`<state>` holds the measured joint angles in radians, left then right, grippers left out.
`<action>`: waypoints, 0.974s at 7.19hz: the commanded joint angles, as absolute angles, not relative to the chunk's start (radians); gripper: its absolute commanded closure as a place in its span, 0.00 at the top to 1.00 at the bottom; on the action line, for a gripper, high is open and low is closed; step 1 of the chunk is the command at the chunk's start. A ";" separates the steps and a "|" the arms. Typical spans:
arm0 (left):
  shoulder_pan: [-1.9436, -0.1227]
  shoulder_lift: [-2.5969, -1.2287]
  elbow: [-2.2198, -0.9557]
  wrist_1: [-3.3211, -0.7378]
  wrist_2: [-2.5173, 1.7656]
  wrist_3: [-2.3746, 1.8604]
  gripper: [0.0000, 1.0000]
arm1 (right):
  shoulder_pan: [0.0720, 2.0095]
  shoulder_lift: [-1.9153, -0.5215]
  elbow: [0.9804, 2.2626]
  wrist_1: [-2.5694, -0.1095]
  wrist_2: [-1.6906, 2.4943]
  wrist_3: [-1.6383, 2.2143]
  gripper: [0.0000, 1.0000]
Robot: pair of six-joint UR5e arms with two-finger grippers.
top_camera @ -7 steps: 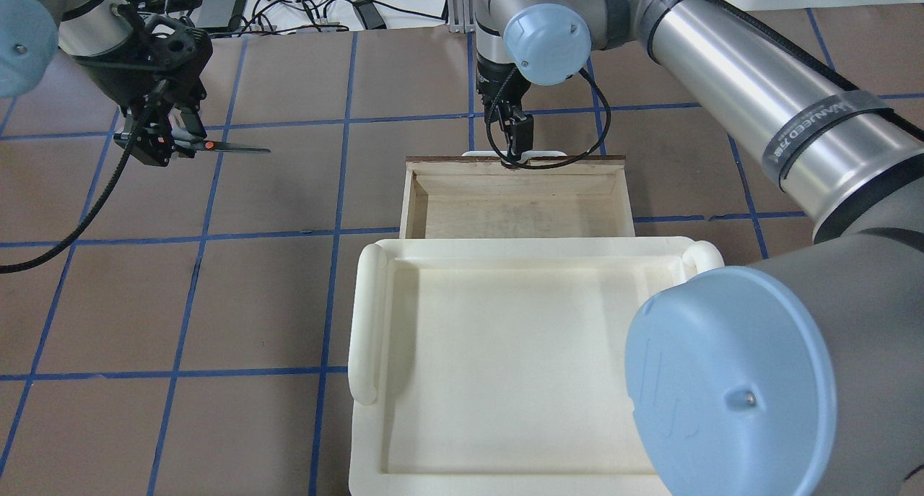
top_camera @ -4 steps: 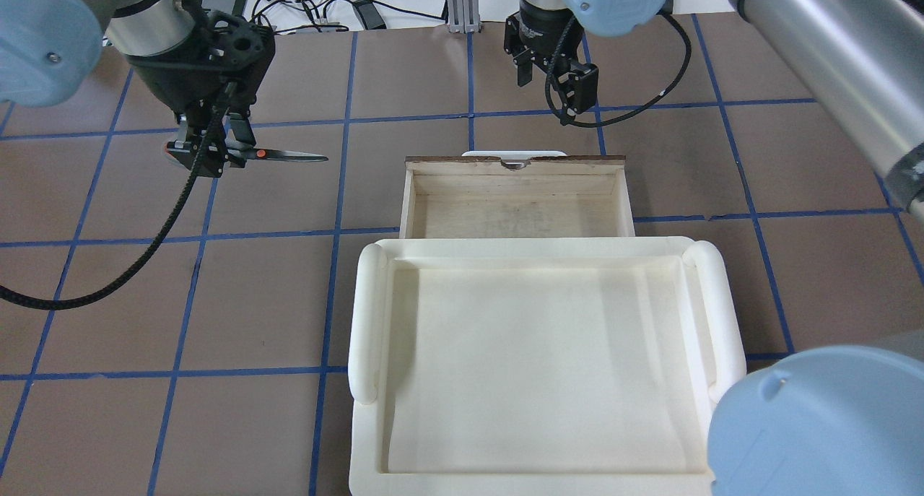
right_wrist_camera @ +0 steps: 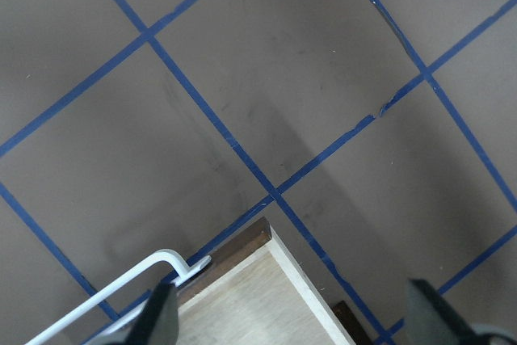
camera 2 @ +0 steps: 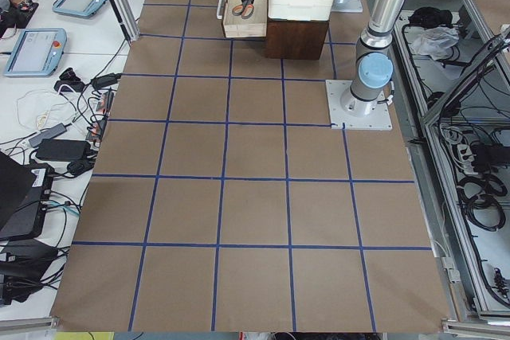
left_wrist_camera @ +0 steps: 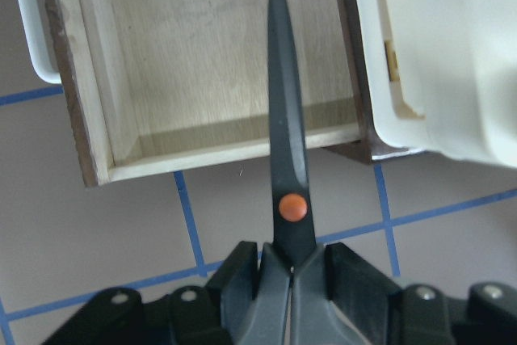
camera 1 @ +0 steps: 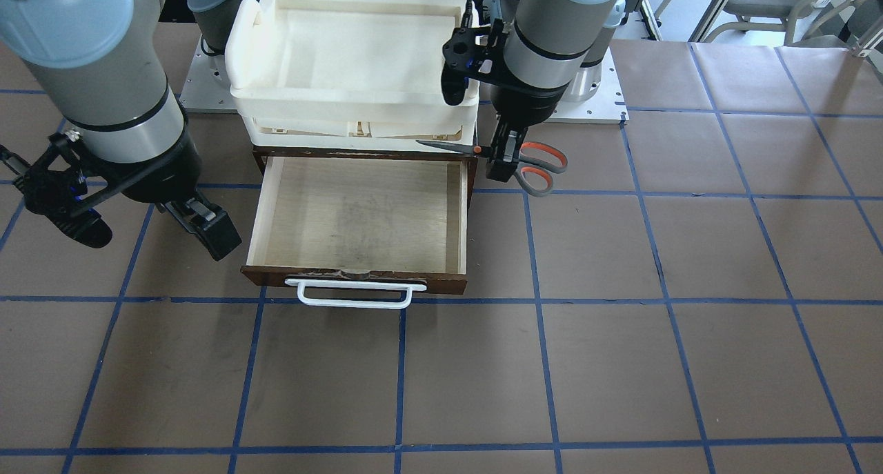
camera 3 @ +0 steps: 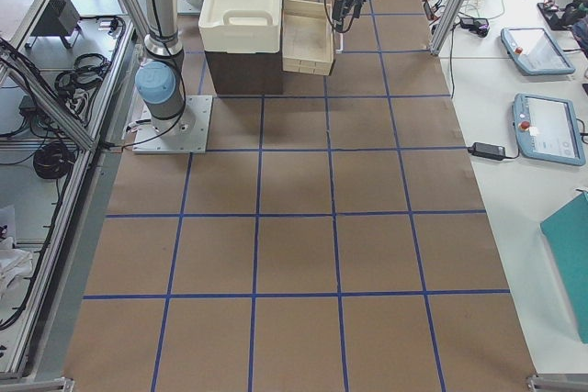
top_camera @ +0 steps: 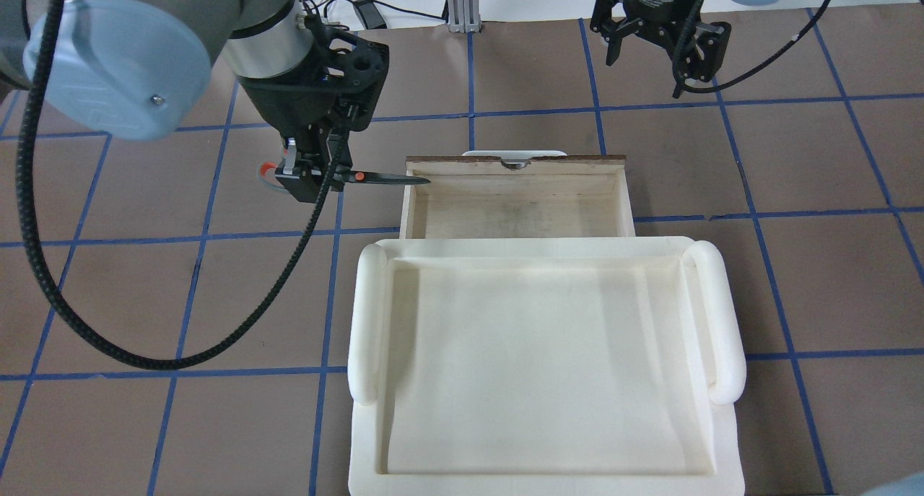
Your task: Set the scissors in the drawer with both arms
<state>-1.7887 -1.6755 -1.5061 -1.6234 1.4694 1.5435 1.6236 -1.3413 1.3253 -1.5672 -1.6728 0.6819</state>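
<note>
The drawer [top_camera: 516,214] stands pulled open under the cream tray, its pale plywood inside bare; it also shows in the front view [camera 1: 359,212] and the left wrist view [left_wrist_camera: 202,54]. My left gripper [top_camera: 310,180] is shut on the scissors [top_camera: 382,179] near the pivot and holds them level, blades pointing right. The blade tip reaches over the drawer's left wall. In the front view the left gripper [camera 1: 501,162] is just beside the pivot and the scissors' orange-lined handles [camera 1: 543,165] stick out behind it. My right gripper [top_camera: 653,59] is open and empty, beyond the drawer's front right corner.
The cream-white plastic tray [top_camera: 364,323] sits on the dark cabinet, just behind the open drawer. The drawer's white bar handle [camera 1: 355,296] sticks out at the front. Brown table with blue grid lines lies all around. Cables lie at the far edge [top_camera: 339,12].
My left gripper has carried the scissors right, up to the drawer's left wall. My right gripper has left the drawer's front and moved away to the far right, now open.
</note>
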 commanded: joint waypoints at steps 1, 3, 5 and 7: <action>-1.839 -1.747 -1.499 -1.495 1.450 1.444 0.00 | 1.617 -1.408 1.338 -1.565 -1.667 0.472 1.00; -1.896 -1.802 -1.458 -1.479 1.457 1.362 0.00 | 1.617 -1.462 1.338 -1.563 -1.611 0.320 1.00; -1.933 -1.842 -1.437 -1.464 1.466 1.327 0.00 | 1.615 -1.470 1.339 -1.552 -1.565 0.296 1.00; -1.963 -1.893 -1.450 -1.381 1.467 1.318 0.00 | 1.612 -1.470 1.342 -1.514 -1.571 0.290 1.00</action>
